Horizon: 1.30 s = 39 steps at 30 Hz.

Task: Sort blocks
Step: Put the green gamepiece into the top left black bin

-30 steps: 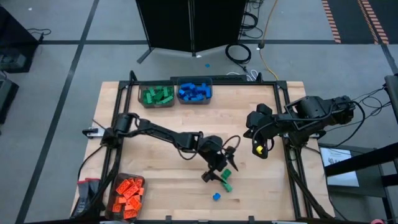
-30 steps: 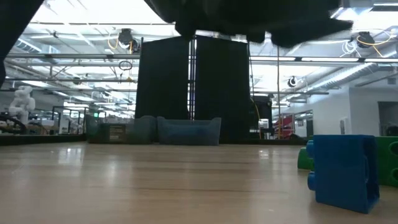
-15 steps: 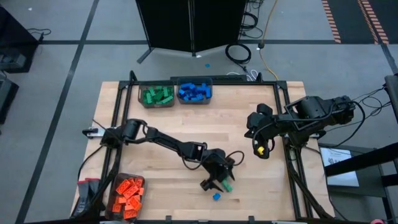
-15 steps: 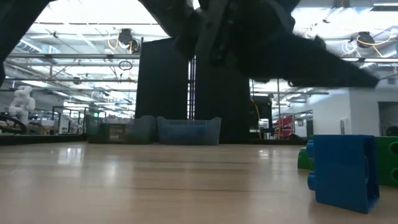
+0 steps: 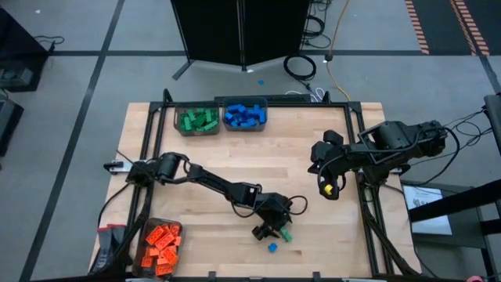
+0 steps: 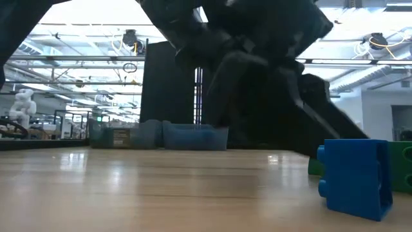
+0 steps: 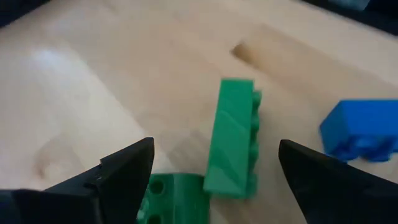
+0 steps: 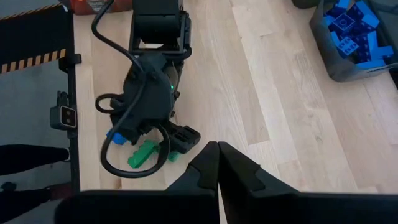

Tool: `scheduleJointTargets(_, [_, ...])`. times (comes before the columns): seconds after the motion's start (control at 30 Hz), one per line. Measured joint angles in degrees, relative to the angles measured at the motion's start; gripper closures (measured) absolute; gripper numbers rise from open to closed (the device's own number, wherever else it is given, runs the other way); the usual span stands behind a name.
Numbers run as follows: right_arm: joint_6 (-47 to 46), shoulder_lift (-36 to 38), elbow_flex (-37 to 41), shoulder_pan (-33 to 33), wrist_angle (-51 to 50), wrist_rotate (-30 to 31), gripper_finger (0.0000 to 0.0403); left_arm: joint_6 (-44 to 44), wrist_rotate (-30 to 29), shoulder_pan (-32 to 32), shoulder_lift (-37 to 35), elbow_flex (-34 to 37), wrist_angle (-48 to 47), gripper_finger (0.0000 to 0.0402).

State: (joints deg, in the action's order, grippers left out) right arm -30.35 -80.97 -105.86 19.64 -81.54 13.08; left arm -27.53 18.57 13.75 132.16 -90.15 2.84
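Two green blocks lie on the table near its front edge: a long one and a second beside it. A blue block lies just past them, also seen in the high view and the low view. My left gripper hangs low over the green blocks, open, slanting down, one finger on either side of them and touching neither. My right gripper is held high over the table's right part, shut on nothing.
At the far edge stand a bin of green blocks and a bin of blue blocks. A bin of orange blocks stands at the near left corner. Black frame rails run along the table's sides.
My left gripper has come down and toward the table's near edge, tipping further downward, until its open fingers stand around the green blocks. In the low view its dark bulk has dropped into the picture behind the blue block. The blocks have kept their places.
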Motion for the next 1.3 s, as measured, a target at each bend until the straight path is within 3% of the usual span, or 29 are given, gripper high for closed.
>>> scheduleJointTargets(0.27, [-0.06, 0.00, 0.00, 0.00, -0.13, 0.04, 0.0403, -0.40, -2.66, 0.73, 1.17, -0.07, -0.03, 0.0111])
scheduleJointTargets(0.57, [0.16, 0.00, 0.00, 0.00, -0.37, 0.11, 0.0403, 0.13, -16.06, 1.38, 0.93, -0.15, 1.18, 0.0188])
scheduleJointTargets(1.3, [-0.02, 0.00, 0.00, 0.00, -0.63, 0.15, 0.0403, 1.63, -31.08, 1.53, -1.99, 0.04, 0.71, 0.0316])
